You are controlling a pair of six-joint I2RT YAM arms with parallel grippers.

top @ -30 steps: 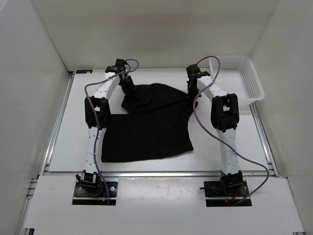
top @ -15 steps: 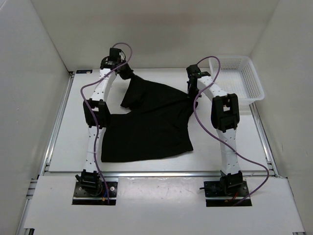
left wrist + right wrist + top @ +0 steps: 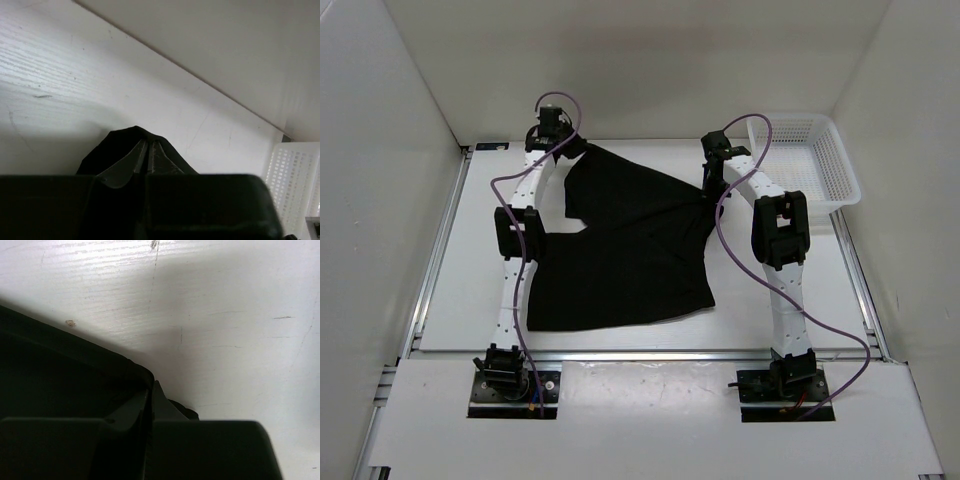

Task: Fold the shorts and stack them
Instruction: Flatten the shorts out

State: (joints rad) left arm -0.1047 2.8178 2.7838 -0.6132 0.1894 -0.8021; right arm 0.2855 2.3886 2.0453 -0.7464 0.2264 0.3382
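Two far corners of the shorts [image 3: 620, 255] are clamped. The left gripper [image 3: 570, 148] grips the left one, the right gripper [image 3: 711, 190] the right one, near the basket [image 3: 812, 160].

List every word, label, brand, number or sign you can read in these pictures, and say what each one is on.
None: no view shows any readable text.
shorts: plain black, no tag or print visible.
basket: plain white plastic, no marking.
left arm and right arm: no legible lettering; any sticker on them is too small to read.
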